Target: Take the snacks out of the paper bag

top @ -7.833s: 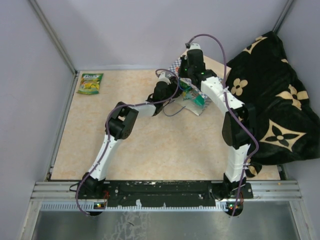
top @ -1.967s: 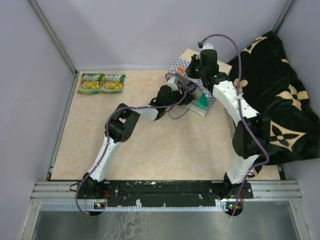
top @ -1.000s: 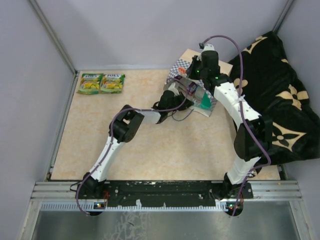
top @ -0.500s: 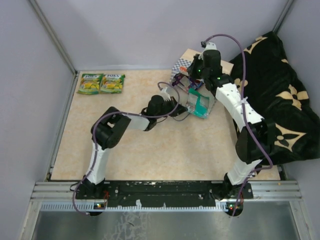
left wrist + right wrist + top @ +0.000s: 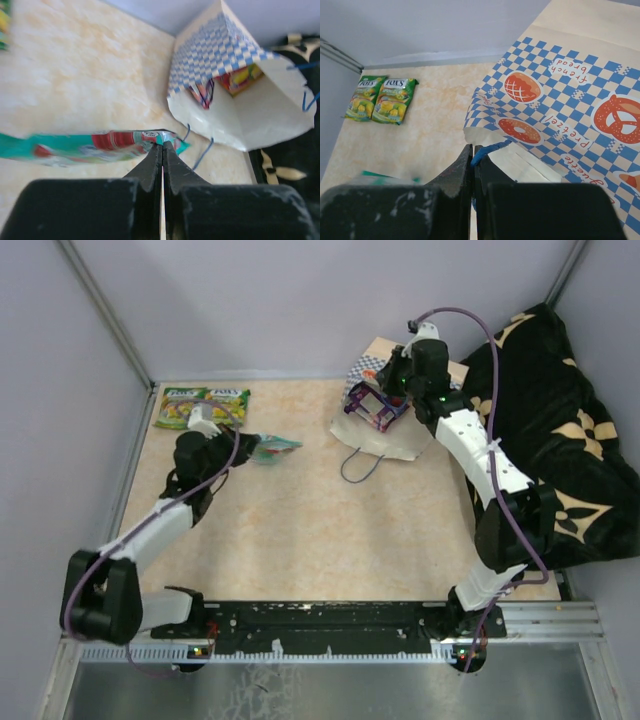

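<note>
My left gripper [image 5: 247, 447] is shut on one end of a teal snack pouch [image 5: 273, 448], holding it well above the table left of the paper bag; in the left wrist view that teal pouch [image 5: 85, 146] stretches left from the closed fingertips. Two green-yellow snack pouches [image 5: 180, 407] [image 5: 226, 405] lie side by side at the far left corner. The checkered paper bag [image 5: 388, 435] lies at the back with its mouth facing the front. My right gripper [image 5: 473, 148] is shut on the bag's blue cord handle [image 5: 491, 147] and holds the mouth up. A purple pouch [image 5: 372, 407] shows inside.
A black cloth with tan flowers [image 5: 560, 440] is heaped along the right side. The second blue handle [image 5: 358, 468] trails on the table in front of the bag. Grey walls close the table at the back and left.
My left gripper closed on the teal pouch inside the bag, pulled it out and swung left toward the green-yellow pouches. The right gripper kept its hold on the handle.
</note>
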`<state>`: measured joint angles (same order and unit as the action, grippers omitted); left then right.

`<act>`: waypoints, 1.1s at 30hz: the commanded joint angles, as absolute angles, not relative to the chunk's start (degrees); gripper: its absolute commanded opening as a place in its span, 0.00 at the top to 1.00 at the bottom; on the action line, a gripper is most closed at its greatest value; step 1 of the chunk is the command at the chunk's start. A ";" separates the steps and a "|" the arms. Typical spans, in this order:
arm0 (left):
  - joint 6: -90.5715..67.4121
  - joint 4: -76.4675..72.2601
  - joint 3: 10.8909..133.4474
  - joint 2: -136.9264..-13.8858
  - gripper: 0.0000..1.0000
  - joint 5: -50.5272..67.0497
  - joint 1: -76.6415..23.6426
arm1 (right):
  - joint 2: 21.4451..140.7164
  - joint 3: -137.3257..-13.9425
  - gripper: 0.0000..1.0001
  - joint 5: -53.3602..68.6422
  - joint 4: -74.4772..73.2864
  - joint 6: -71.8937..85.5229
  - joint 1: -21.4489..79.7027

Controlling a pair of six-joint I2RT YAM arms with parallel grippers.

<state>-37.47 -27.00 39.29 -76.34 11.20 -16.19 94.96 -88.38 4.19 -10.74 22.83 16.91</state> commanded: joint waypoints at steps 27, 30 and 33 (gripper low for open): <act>15.94 6.94 59.66 -87.89 1.00 -25.12 -25.34 | 94.16 -92.75 1.00 10.61 -5.46 25.39 16.51; 24.17 8.95 60.06 -94.46 1.00 -30.75 -32.16 | 94.19 -92.55 1.00 10.58 -5.54 25.29 16.47; 26.48 12.38 61.38 -99.06 1.00 -29.62 -35.35 | 94.18 -92.40 1.00 10.51 -5.72 25.02 16.45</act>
